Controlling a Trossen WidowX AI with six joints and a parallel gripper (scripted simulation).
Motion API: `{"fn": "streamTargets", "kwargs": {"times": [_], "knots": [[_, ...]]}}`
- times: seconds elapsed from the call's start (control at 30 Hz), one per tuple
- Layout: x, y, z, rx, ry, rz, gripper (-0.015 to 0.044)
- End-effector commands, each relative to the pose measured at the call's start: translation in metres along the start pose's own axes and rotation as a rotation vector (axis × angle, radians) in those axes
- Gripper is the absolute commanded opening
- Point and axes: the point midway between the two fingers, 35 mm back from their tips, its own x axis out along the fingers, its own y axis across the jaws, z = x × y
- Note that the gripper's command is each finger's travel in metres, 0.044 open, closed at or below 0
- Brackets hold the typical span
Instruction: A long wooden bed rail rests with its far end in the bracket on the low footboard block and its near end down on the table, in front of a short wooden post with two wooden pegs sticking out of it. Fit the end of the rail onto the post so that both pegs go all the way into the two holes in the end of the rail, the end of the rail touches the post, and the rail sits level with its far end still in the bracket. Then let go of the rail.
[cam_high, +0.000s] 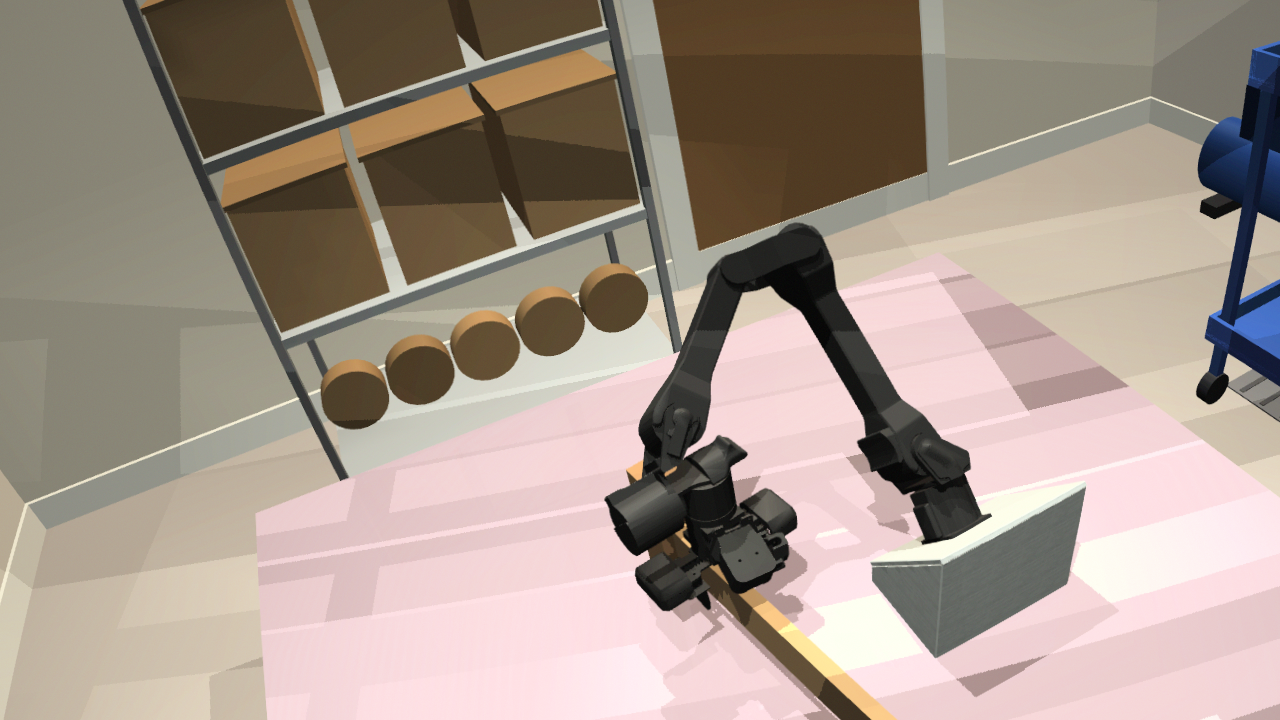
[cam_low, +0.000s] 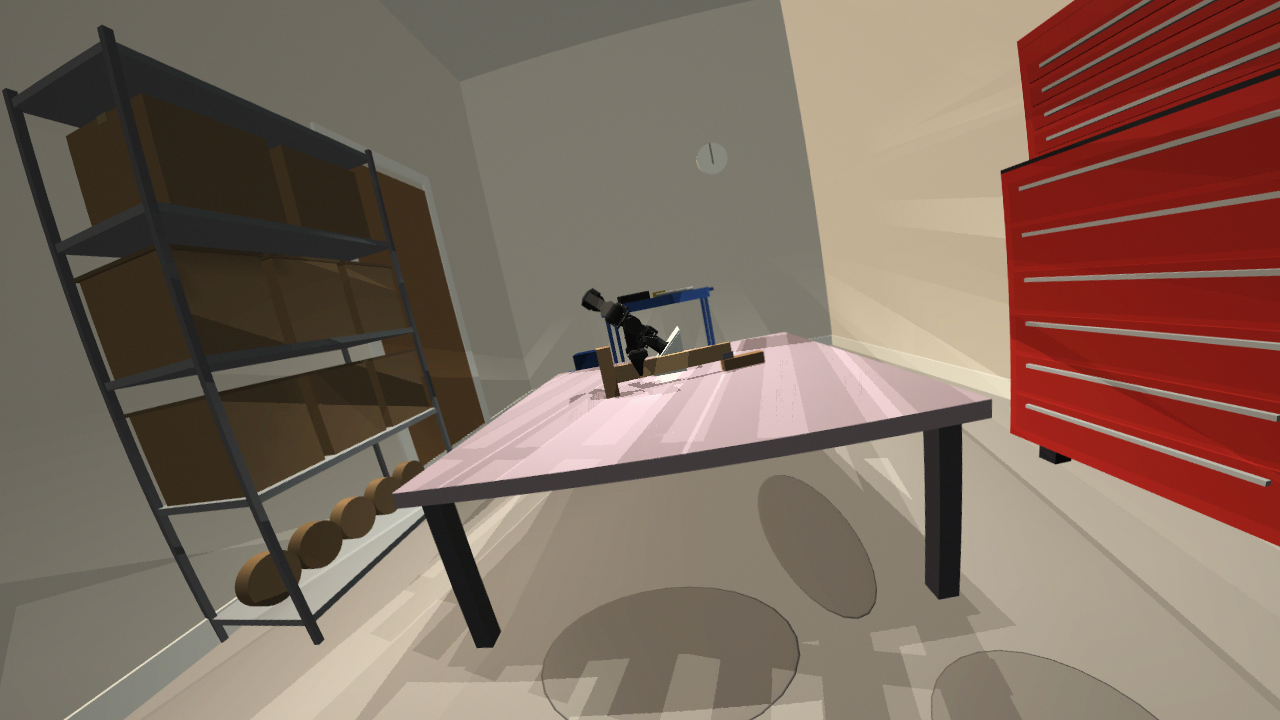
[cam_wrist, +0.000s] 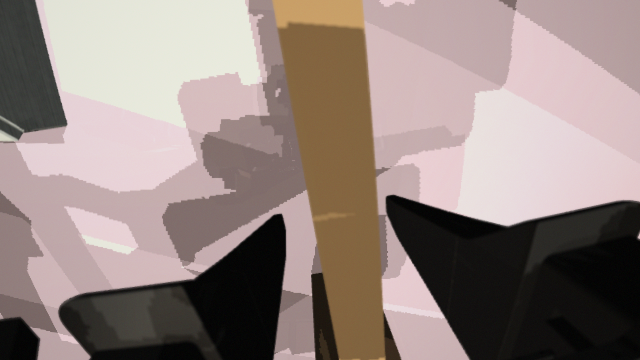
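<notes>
Wooden and pale brown, the rail is running up the middle of the wrist view, passing between the two black fingers with a visible gap on each side. The gripper is standing about half open around it, gripping nothing; neither finger is touching the wood.

From the top camera, the gripper is hanging just above the rail at centre frame, and the rail is stretching away toward the lower right edge. Its end nearest the post is lying hidden beneath the wrist, so whether the pegs are seated cannot be told from this view. A sliver of the post is showing just left of the arm's lower links.

In the exterior view, small and distant at the centre, the post is standing upright on the pink table, and the rail is reaching from it toward the right to the footboard block, looking roughly level. The joint itself is too small to judge.

A grey wedge-shaped block is carrying the arm's base at the right of the top view.
</notes>
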Motion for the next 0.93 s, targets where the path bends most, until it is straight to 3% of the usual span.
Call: {"fn": "streamTargets", "kwargs": {"times": [0.0,0.13,0.27,0.43,0.9], "knots": [[0.0,0.0,0.0,0.001,0.0,0.0,0.0341],[0.0,0.0,0.0,0.001,0.0,0.0,0.044],[-0.001,0.0,0.001,0.001,0.0,0.0,0.044],[-0.029,0.0,0.029,-0.004,-0.002,0.0,0.044],[-0.03,0.0,0.031,-0.004,-0.002,0.0,0.044]]}}
